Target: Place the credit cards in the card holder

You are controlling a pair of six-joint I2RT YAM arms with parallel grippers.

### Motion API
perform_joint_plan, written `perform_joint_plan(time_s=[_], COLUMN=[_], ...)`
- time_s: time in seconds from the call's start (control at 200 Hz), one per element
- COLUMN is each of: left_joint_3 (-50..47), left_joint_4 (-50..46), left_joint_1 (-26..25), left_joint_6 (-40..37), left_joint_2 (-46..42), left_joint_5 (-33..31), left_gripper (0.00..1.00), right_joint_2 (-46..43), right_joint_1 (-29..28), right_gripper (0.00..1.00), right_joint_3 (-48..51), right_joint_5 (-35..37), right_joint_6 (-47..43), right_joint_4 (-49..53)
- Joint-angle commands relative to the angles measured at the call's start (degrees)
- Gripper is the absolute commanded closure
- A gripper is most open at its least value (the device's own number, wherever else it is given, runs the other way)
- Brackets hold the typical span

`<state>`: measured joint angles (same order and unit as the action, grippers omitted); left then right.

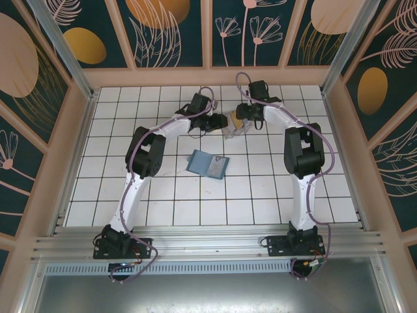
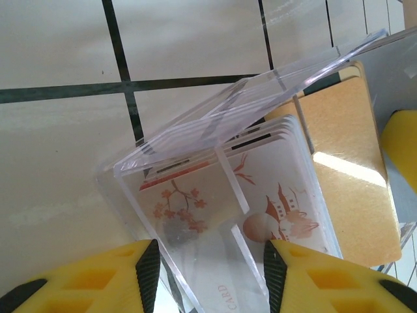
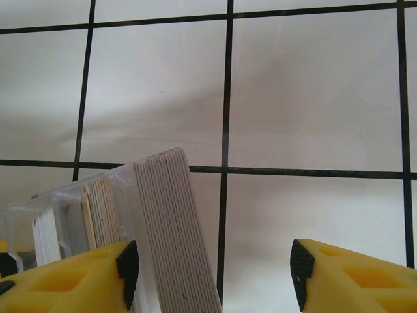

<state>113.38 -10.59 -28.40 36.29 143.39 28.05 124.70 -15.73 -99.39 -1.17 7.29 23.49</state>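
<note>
From above, the white tabletop [image 1: 260, 195] is bright and evenly lit from overhead. The arms [image 1: 140, 160] cast only faint, soft shadows, and the frame posts [image 1: 58, 45] splay outward at the corners from the wide lens. The left wrist view is warmer: glare streaks the clear plastic case [image 2: 260, 98], a hot patch lies on the tan card [image 2: 345, 166], and the left claw [image 2: 208, 274] is blurred. In the right wrist view a broad grey shadow crosses the tiles. The grid lines are crisp and the right claw [image 3: 212, 267] is soft.
</note>
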Motion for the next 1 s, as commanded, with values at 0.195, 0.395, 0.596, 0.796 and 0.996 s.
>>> perform_joint_plan(time_s=[0.195,0.395,0.596,0.796,0.996], left_joint_3=[-4.57,-5.03,-6.30,-6.77,-6.81], left_joint_4=[-0.93,-0.84,-0.22,0.04,0.00], left_joint_1=[0.19,0.19,0.23,0.19,0.19], left_joint_6=[0.71,0.45,0.62,0.73,0.80], left_joint_2=[-1.61,-2.12,-2.68,-3.20,-3.56], left_joint_5=[-1.43,-1.77,-1.73,-1.71,-1.80], left_gripper=[0.52,0.52,0.52,0.52,0.52], right_joint_2=[-0.72,-2.62,-4.17,-4.80,-5.91], right_joint_1=[0.38,0.52,0.53,0.90,0.87], right_gripper=[0.36,0.37,0.37,0.39,0.41], right_joint_3=[-0.93,-0.15,0.09,-0.09,1.04], right_joint_5=[5.07,5.78,6.92,7.24,6.22], right_joint_6=[-1.53,-1.58,-1.74,-2.05,-2.02], right_joint_4=[0.95,0.43,0.50,0.94,0.24])
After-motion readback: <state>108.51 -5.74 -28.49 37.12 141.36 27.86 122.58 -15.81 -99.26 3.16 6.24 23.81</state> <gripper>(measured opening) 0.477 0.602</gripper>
